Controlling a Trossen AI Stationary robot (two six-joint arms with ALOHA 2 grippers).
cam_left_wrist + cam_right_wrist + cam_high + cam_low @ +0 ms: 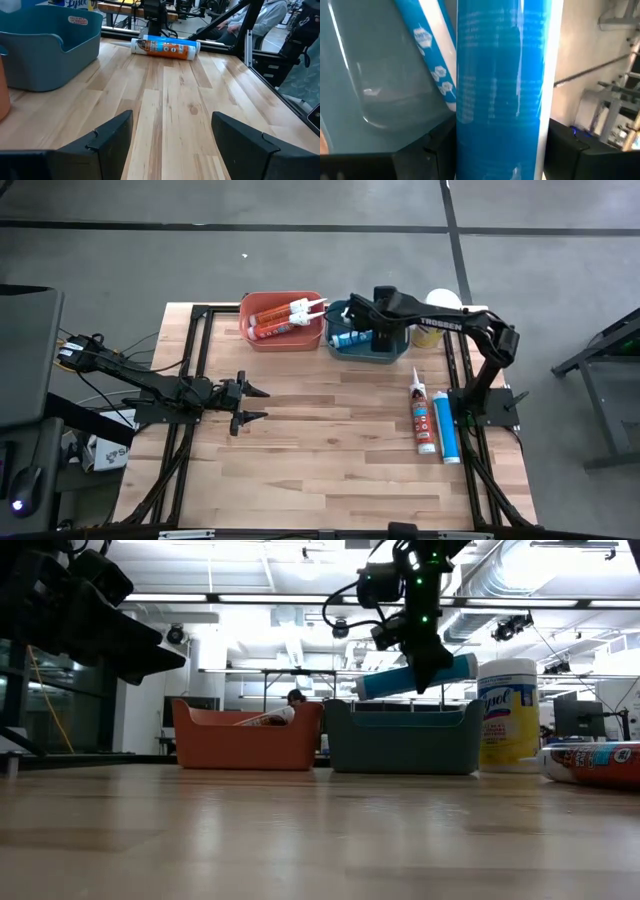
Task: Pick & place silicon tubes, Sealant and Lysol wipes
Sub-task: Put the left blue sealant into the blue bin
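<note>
Above the blue bin (403, 738), the right gripper (425, 668) has its fingers clamped on a blue tube (415, 677), tilted. Let go here, it should drop into the bin. Lysol wipes (508, 715) stand beside the bin. Left gripper (250, 405) waits open.

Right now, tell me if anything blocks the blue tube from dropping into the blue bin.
Nothing visible blocks it. The right hand holds the blue tube just above the blue bin, whose top is open. One blue tube already in the bin lies to one side, leaving room beside it.
</note>
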